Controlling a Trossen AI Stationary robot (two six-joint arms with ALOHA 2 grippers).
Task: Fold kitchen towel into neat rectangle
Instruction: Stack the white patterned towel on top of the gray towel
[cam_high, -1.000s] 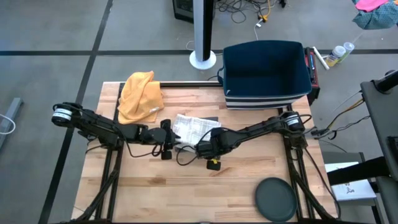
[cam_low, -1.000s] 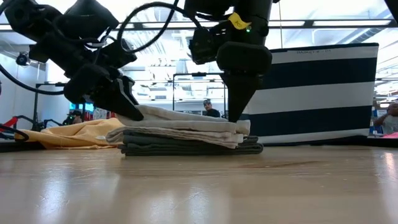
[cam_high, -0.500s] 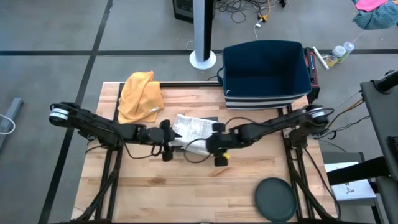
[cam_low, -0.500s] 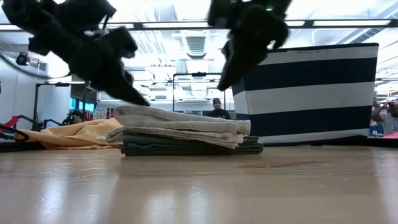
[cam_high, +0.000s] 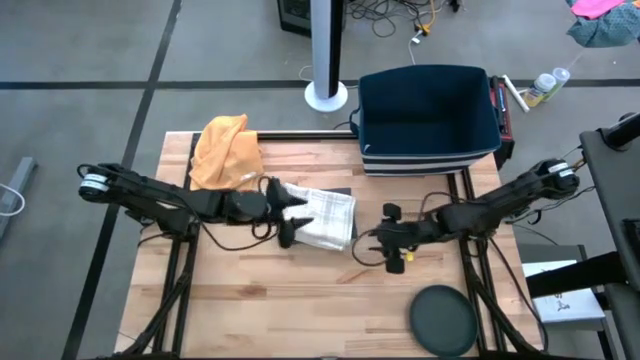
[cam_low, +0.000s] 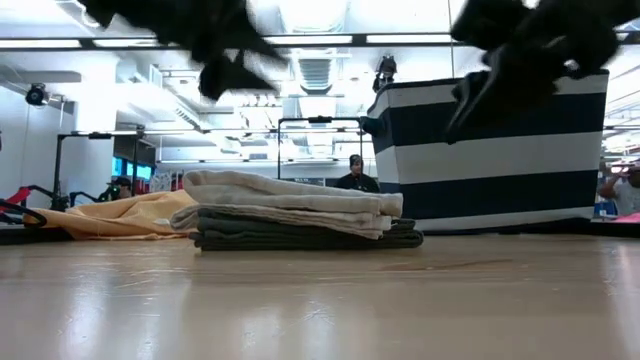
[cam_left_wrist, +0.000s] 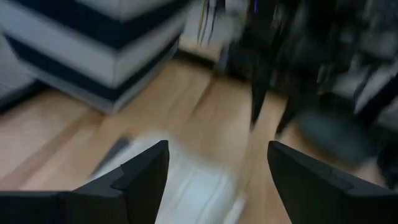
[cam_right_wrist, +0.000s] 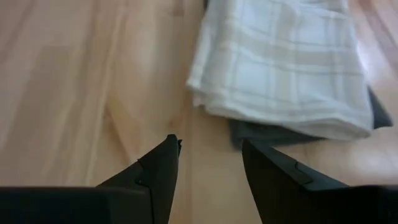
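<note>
The white checked towel (cam_high: 322, 214) lies folded on a grey cloth (cam_right_wrist: 273, 132) near the table's (cam_high: 300, 310) middle, both the left gripper (cam_high: 293, 218) and right gripper (cam_high: 390, 240) spread and empty, so folding looks finished; next, pull both arms clear.

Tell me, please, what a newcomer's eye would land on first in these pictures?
Probably the folded white checked towel at the middle of the wooden table, lying on a dark folded cloth. The open left gripper hangs above it, while the open right gripper sits off to its right. Next, the striped navy bin at the far edge and a crumpled yellow cloth.
</note>
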